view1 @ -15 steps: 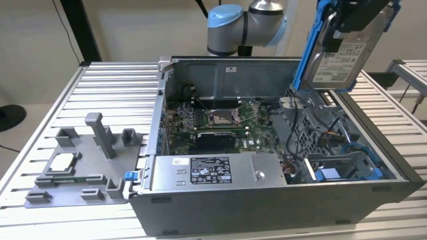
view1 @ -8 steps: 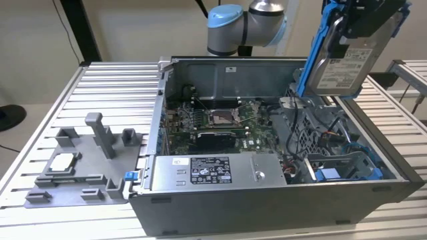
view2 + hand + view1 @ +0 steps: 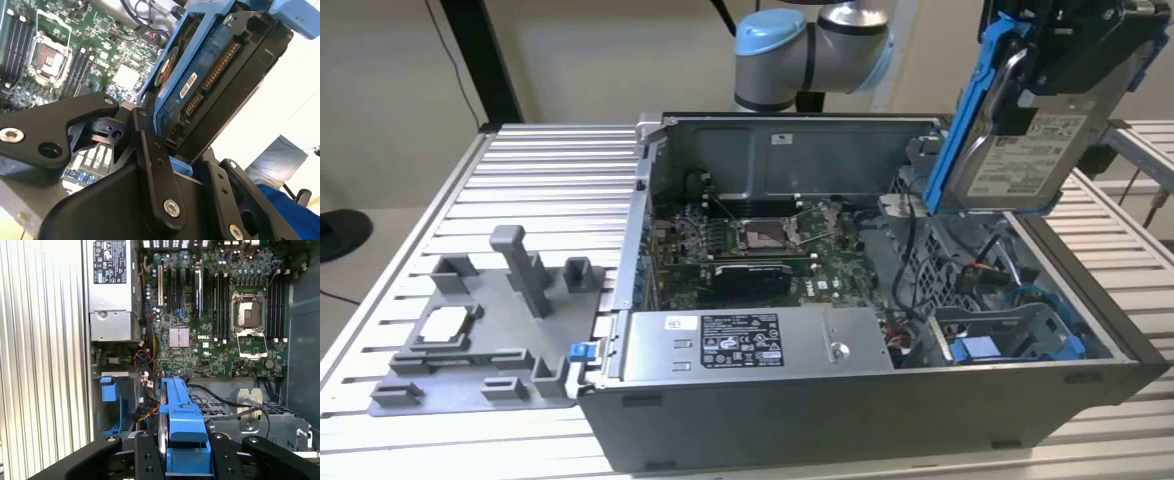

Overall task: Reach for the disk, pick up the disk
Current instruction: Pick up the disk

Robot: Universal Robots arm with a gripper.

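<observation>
The tool (image 3: 1067, 75) is clamped on the disk (image 3: 1021, 140), which hangs on edge at the upper right of the exterior view, clear above the open computer case (image 3: 854, 410) and its blue drive bay (image 3: 1001, 350). The white label faces outward, with the blue bracket (image 3: 967, 120) running down the side nearer the motherboard (image 3: 761, 240).

In the second wrist view the black fingers (image 3: 155, 165) grip the disk (image 3: 200, 85) across its bracketed sides, connector end showing; in the first wrist view the bracket (image 3: 182, 425) sits between the two pads, roughly centred.

The pick looks essentially made. To do it well, I judge the grip should stay square on the bracket — it is plastic and may flex — and the drive kept vertical so it clears the loose cables (image 3: 987, 265) and the case wall.
</observation>
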